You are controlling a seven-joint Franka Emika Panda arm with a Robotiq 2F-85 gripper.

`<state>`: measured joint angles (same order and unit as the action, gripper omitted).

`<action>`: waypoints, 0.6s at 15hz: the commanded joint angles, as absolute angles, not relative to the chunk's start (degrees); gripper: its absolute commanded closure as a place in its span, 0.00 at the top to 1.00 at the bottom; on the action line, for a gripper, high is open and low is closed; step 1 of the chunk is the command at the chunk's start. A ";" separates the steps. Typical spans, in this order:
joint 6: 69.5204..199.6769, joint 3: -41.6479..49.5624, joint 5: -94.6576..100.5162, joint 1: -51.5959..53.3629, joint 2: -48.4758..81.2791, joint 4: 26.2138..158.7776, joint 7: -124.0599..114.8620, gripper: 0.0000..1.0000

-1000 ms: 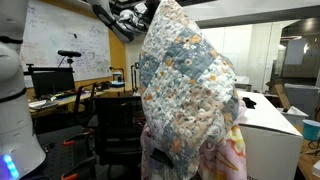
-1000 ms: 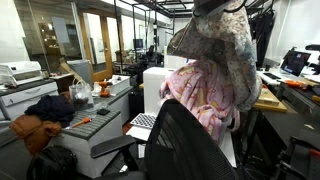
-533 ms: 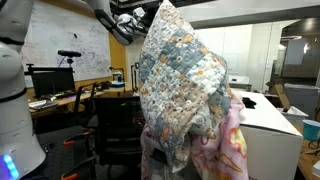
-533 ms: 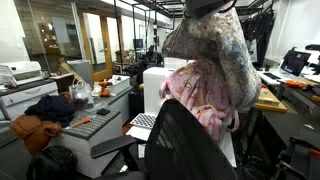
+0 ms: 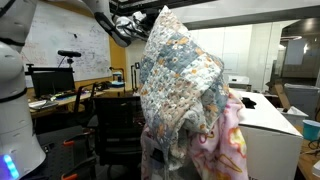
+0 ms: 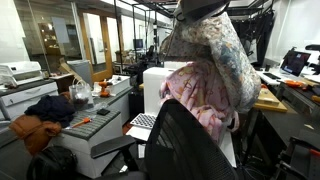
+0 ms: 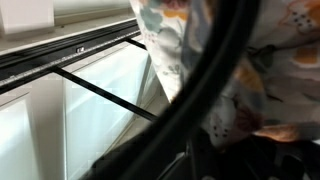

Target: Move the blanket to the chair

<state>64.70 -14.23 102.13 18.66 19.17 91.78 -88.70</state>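
The quilted patchwork blanket (image 5: 180, 80) hangs in a tall drape from my gripper (image 5: 152, 16), which is shut on its top high above the desks. In an exterior view the blanket (image 6: 212, 55) hangs from the gripper (image 6: 200, 8) just behind the black office chair (image 6: 190, 148), whose tall backrest fills the foreground. The chair (image 5: 115, 125) also shows below and beside the hanging cloth. In the wrist view the blanket (image 7: 195, 45) fills the upper right, and the jaws are dark and blurred.
A pink fleece blanket (image 5: 228, 150) with yellow flowers hangs under the quilt and also shows in an exterior view (image 6: 195, 98). A white cabinet (image 5: 270, 130) stands beside it. Desks with monitors (image 5: 52, 82), a cluttered bench (image 6: 95, 110) and clothes (image 6: 35, 128) surround the spot.
The gripper has carried the quilted blanket slightly lower and sideways toward the chair. The pink blanket below shows a little more.
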 commanded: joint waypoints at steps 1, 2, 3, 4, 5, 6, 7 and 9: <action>68.20 -15.28 102.17 19.63 19.46 90.28 -85.18 0.01; 69.04 -15.50 101.94 19.81 19.66 90.35 -84.78 0.01; 70.62 -15.90 101.15 19.88 19.64 90.49 -84.16 0.01; 71.92 -16.24 100.53 19.96 19.61 90.69 -83.67 0.01; 73.40 -16.62 99.64 19.98 19.49 90.83 -83.47 0.01; 74.87 -16.96 98.68 19.97 19.38 90.94 -83.10 0.01; 76.39 -17.26 97.43 19.94 19.14 91.11 -82.83 0.01; 79.89 -17.66 94.73 19.51 18.66 91.50 -81.65 0.01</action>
<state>75.28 -17.15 97.37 19.57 20.23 91.78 -84.84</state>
